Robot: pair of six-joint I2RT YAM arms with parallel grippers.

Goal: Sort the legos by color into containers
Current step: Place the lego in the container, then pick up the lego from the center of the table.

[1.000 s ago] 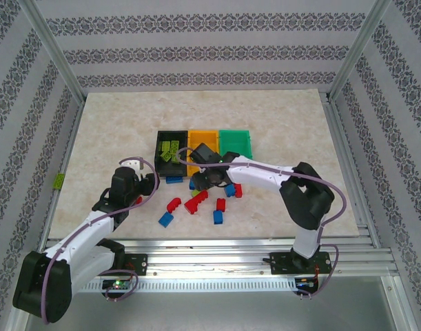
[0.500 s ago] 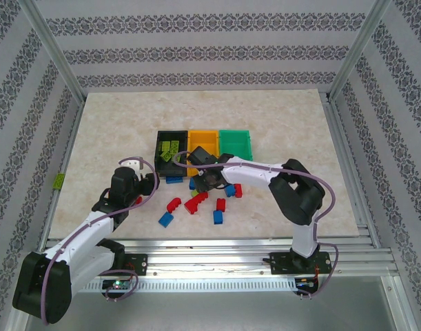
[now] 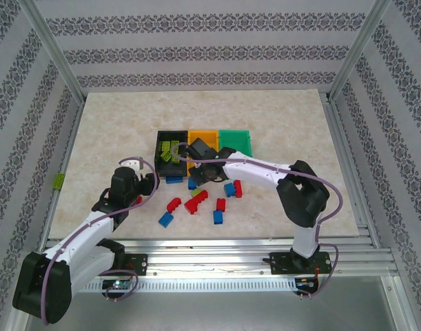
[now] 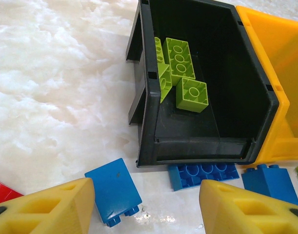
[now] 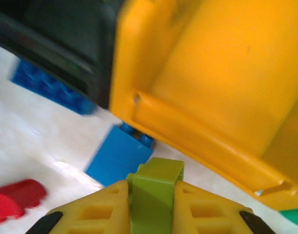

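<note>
The right claw (image 5: 153, 217) is closed down to the width of one lime green brick (image 5: 157, 183), which stands upright, pinched between its yellow fingers (image 5: 92, 212). It hangs just off the black bin's (image 4: 149, 97) near right corner, in front of the orange bin (image 5: 212, 73) that touches the black bin's right wall. A blue brick (image 5: 120, 156) lies directly below the held one.

The left claw (image 4: 146, 209) is spread wide and grips nothing. It sits near the black bin's near left corner, with a blue brick (image 4: 113, 190) on the surface (image 3: 114, 138) between its fingers (image 4: 46, 209).

Inside the black bin lie several lime green bricks (image 4: 180, 61). A flat blue brick (image 4: 202, 174) touches the bin's near wall. The green bin (image 3: 235, 141) stands two places right of the black bin, past the orange one. Loose red bricks (image 3: 196, 201) and blue bricks (image 3: 218, 217) are scattered nearer the robot than the black bin.

The right arm folds at a raised elbow and reaches left toward the black bin; the left arm stretches forward toward it.
</note>
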